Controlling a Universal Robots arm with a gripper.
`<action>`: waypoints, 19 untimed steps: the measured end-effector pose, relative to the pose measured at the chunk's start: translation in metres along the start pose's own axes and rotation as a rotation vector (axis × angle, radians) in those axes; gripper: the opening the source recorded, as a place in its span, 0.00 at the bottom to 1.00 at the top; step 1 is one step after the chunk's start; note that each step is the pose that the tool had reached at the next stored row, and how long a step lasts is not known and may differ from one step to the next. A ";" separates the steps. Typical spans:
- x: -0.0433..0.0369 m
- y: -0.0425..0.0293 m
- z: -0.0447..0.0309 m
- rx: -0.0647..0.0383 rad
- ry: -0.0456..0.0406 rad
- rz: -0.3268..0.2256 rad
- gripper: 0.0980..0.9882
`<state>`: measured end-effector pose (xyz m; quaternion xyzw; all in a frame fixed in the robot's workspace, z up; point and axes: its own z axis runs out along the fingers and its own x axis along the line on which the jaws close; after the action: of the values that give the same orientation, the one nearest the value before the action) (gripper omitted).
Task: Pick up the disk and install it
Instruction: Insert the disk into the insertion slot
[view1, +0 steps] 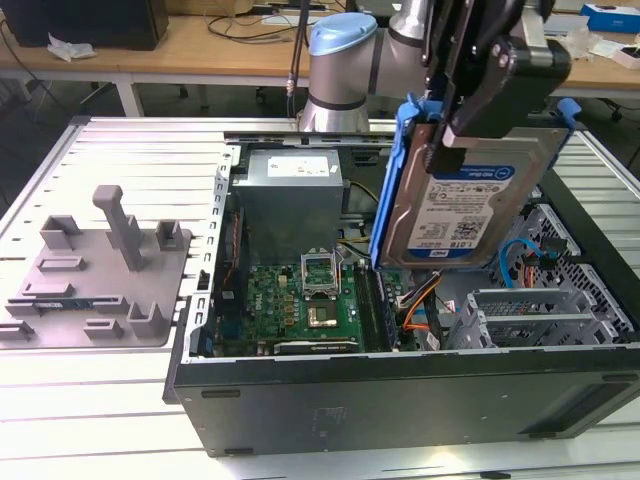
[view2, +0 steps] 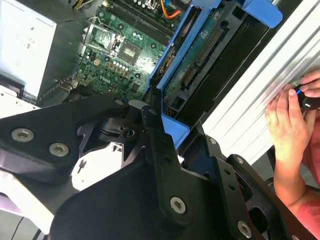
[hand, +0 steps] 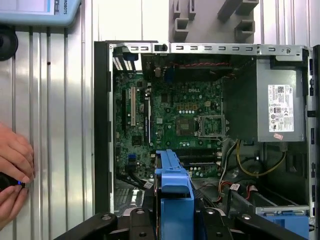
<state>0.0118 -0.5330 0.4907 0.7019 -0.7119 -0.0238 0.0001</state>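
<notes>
One gripper (view1: 445, 150), fingers clamped on one blue-railed disk (view1: 480, 210), held it above one open computer case (view1: 400, 400) beside one grey fixture tray (view1: 100, 290).

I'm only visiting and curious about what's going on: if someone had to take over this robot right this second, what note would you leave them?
Gripper: shut on the disk, holding it tilted on edge with the label towards the exterior view.
Disk: in the air above the open computer case, over its end at the exterior view's right.
Done: the disk is picked up, away from the grey fixture tray beside the case.
Left: the disk is not yet seated in the case.
Mind: a person's hands are on the table close to the case.
</notes>
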 end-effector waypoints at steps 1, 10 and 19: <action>0.0004 -0.0016 0.0000 0.000 0.0000 0.000 0.30; 0.0069 -0.0283 -0.0002 0.000 -0.0007 0.001 0.30; 0.0122 -0.0536 -0.0005 0.000 -0.0009 0.001 0.30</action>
<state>0.0652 -0.5459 0.4889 0.7014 -0.7124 -0.0241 -0.0002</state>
